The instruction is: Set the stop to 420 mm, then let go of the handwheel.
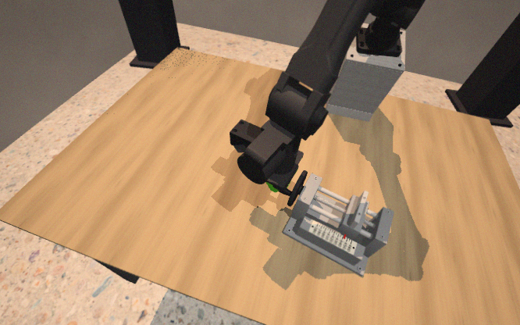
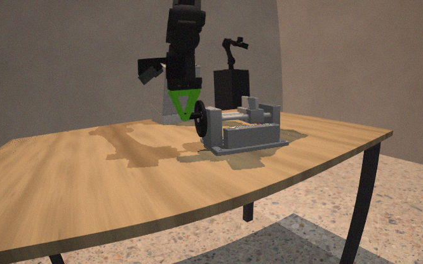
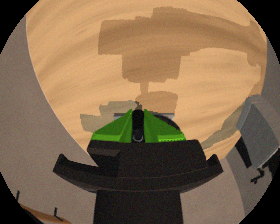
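The grey stop device [image 1: 310,194] [image 2: 251,138] stands on the wooden table, with a carriage [image 1: 353,213] [image 2: 255,115] on its rods. A red pointer [image 1: 344,236] is toward the far end of the printed scale [image 1: 326,236] from the handwheel; the numbers are too small to read. The black handwheel [image 1: 297,187] [image 2: 200,125] is on the device's left end. Its crank handle [image 1: 285,190] [image 2: 194,115] points left, away from the device. My gripper [image 2: 184,116] [image 3: 138,113] has green fingers shut on this handle, at about the height of the wheel's middle. The fingers are mostly hidden in the top view.
My arm's grey pedestal [image 1: 365,80] stands at the back of the table [image 1: 105,173] [image 2: 75,203]. Black posts [image 1: 149,32] [image 1: 504,73] rise behind it. Another small arm [image 2: 228,54] stands on a dark box [image 2: 231,88] beyond the table.
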`<state>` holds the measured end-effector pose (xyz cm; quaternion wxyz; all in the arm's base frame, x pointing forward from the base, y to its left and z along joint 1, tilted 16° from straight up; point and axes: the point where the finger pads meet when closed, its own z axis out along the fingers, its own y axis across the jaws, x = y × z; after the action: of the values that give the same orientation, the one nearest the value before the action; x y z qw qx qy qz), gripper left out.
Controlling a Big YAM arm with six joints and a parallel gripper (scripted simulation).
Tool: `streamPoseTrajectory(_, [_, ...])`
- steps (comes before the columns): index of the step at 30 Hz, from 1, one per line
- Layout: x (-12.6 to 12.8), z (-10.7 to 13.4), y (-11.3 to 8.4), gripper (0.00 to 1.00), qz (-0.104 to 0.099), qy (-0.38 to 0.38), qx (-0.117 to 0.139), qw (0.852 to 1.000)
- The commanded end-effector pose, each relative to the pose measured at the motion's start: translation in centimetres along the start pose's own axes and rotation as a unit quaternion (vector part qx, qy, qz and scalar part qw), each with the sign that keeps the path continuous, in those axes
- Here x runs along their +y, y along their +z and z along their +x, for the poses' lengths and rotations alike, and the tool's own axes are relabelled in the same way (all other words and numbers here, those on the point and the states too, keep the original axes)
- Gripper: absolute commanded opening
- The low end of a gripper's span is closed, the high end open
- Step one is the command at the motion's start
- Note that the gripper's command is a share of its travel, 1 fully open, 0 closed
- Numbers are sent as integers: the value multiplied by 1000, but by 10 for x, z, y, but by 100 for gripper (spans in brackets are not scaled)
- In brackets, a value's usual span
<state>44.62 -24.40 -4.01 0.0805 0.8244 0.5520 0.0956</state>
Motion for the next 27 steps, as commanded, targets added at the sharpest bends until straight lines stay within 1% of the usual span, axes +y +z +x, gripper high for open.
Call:
streamPoseTrajectory(1, [8, -4, -33, 6, -29, -2, -2, 1000])
streamPoseTrajectory(6, [4, -1, -36, 6, -29, -4, -1, 1000])
streamPoseTrajectory(7, [25, 1, -44, 6, -47, -8, -2, 999])
streamPoseTrajectory(10, [25, 1, -45, 6, -48, -8, -2, 999])
streamPoseTrajectory(12, [5, 0, -36, 6, -35, -6, -1, 999])
streamPoseTrajectory(15, [-2, -4, -37, 6, -38, -4, -3, 999])
streamPoseTrajectory(17, [-10, -5, -38, 6, -34, -3, -3, 999])
streamPoseTrajectory(21, [-17, -2, -38, 6, -32, -5, -2, 999])
streamPoseTrajectory(27, [-17, 1, -38, 6, -33, -6, -1, 999])
